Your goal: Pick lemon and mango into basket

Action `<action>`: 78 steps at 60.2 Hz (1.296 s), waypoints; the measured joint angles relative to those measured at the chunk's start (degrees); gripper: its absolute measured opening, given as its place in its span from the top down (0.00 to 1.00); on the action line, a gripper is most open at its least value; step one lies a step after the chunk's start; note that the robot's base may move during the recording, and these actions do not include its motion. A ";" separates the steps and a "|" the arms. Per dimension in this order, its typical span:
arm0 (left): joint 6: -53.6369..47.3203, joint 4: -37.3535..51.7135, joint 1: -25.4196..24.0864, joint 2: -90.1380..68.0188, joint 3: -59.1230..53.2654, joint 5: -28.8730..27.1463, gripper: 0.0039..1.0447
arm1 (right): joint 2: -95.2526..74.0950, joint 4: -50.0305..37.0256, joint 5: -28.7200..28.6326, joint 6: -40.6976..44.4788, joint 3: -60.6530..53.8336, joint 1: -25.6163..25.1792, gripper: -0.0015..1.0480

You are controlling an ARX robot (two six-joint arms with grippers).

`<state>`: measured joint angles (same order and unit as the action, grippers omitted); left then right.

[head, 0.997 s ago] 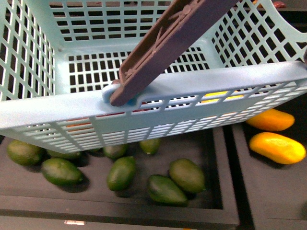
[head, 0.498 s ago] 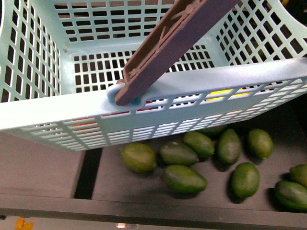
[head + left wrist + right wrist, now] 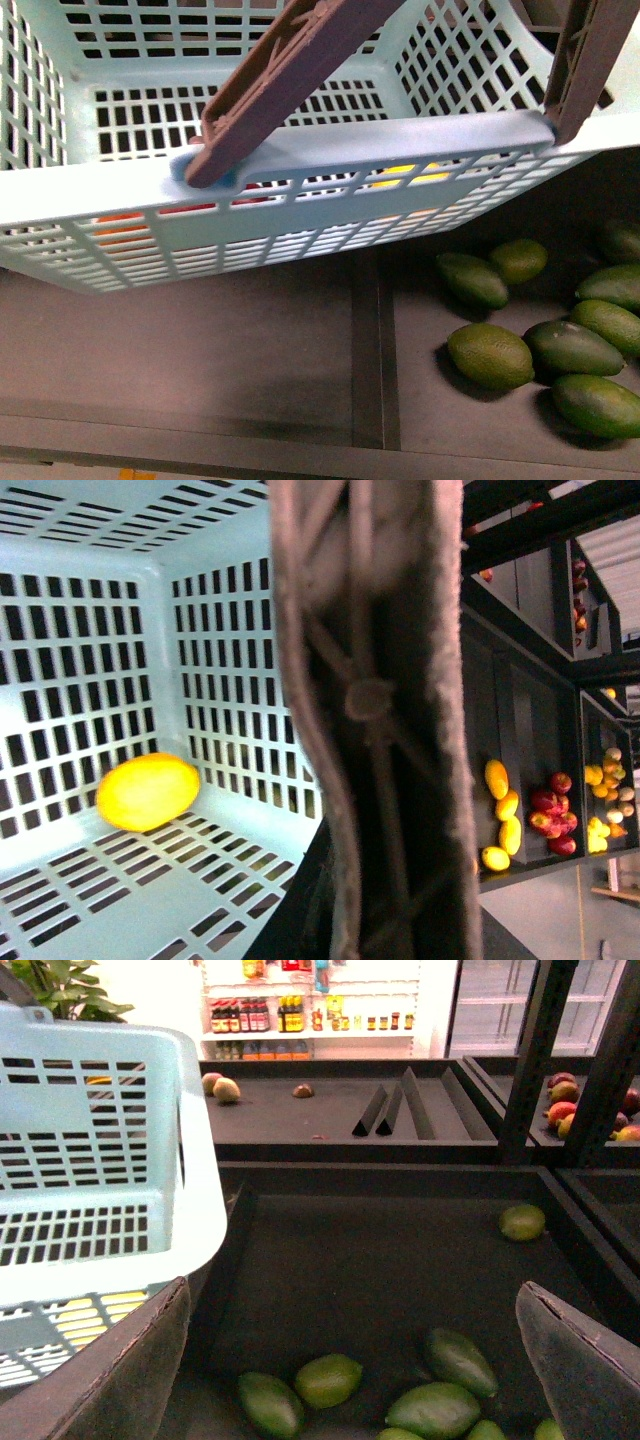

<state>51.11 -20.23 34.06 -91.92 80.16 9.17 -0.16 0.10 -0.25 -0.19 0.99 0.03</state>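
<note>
Lemon (image 3: 148,791) sits loose in the tilted basket (image 3: 330,150) so it could roll around, right claw (image 3: 350,1360) is spread apart, left claw can't tell.

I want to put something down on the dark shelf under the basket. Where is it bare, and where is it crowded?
Bare: the shelf compartment below the basket, left of the divider. Crowded: right of the divider, where green fruits lie clustered. The right wrist view also shows open dark tray floor beyond those fruits.
</note>
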 joint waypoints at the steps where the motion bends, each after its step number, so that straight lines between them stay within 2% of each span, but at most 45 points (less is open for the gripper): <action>1: 1.07 0.70 0.42 0.00 -0.28 -2.21 0.96 | 0.00 0.00 0.02 0.00 0.00 0.00 0.08; 4: 6.23 4.70 1.11 0.00 -1.77 -9.46 0.96 | 0.00 0.00 0.04 0.00 0.00 0.00 0.08; 8: 18.53 9.44 1.64 -0.44 -3.45 -26.12 0.96 | 0.00 0.00 -0.07 0.00 0.00 0.00 0.08; 9: 20.15 9.62 1.60 -0.55 -3.52 -26.99 0.96 | 0.00 0.00 -0.02 0.00 0.00 0.00 0.08; 12: 28.61 9.73 -0.20 -1.07 -3.50 -34.40 0.96 | 0.00 0.00 0.20 0.00 0.00 0.00 0.08; 15: 34.67 9.77 -2.62 -1.70 -3.43 -36.98 0.96 | 0.00 0.00 0.39 0.00 0.00 0.00 0.08; 20: 39.32 9.75 -6.25 -4.04 -2.75 -37.64 0.96 | 0.00 0.00 0.42 0.00 0.00 0.00 0.08; 28: 41.13 9.75 -10.84 -9.70 0.15 -35.80 0.96 | 0.00 0.00 0.22 0.00 0.00 0.00 0.08; 41: 41.79 7.48 -15.30 -21.84 11.45 -32.76 0.96 | 0.00 0.00 0.26 0.00 0.00 0.00 0.08; 60: 43.71 2.64 -18.32 -35.06 27.74 -31.80 0.96 | 0.00 0.00 0.24 0.00 0.00 0.00 0.08; 72: 43.12 1.68 -17.94 -39.52 28.33 -30.14 0.96 | 0.00 0.00 0.24 0.00 0.00 0.00 0.08; 78: 43.12 2.75 -17.51 -39.67 24.68 -29.66 0.96 | 0.00 0.00 0.24 0.00 0.00 0.00 0.08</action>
<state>94.24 -17.47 16.56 -131.59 104.84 -20.49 -0.16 0.10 -0.01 -0.19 0.99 0.03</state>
